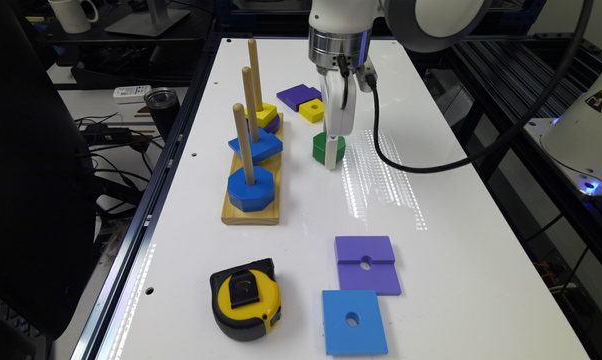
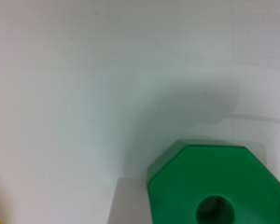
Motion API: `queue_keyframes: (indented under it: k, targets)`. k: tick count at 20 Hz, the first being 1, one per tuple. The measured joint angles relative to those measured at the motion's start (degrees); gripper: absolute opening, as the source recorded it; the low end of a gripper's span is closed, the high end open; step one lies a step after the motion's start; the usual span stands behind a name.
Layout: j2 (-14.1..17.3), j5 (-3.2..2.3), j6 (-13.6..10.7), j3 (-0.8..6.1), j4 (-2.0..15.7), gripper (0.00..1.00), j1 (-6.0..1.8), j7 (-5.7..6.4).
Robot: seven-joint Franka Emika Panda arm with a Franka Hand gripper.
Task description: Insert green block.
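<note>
Exterior view: the green block [image 1: 323,148] lies flat on the glossy white table [image 1: 291,230], hole axis vertical — a thick octagonal, nut-like piece, smooth matte. The white gripper [image 1: 333,150] is down at the block, one finger in front of its near face; it clamps the block. To the exterior view's left stands a wooden base [image 1: 253,212] with three upright round pegs; the blue octagon [image 1: 251,188] sits on the nearest peg [image 1: 243,143]. Near edge: a tape measure [image 1: 246,299], a purple square [image 1: 366,264], a blue square [image 1: 354,322].

Wrist view: green block [image 2: 217,182] seen from above — flat top, round centre hole, resting on the white table [image 2: 84,93].
</note>
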Motion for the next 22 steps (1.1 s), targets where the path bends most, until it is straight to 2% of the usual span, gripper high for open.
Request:
queue_keyframes:
  k: [6, 22]
  targets:
    - [-3.26, 0.04, -3.16, 0.02, -0.05, 0.0, -0.02, 0.0]
    - [-15.6, 0.25, -15.05, 0.1, -0.07, 0.0, -0.13, 0.0]
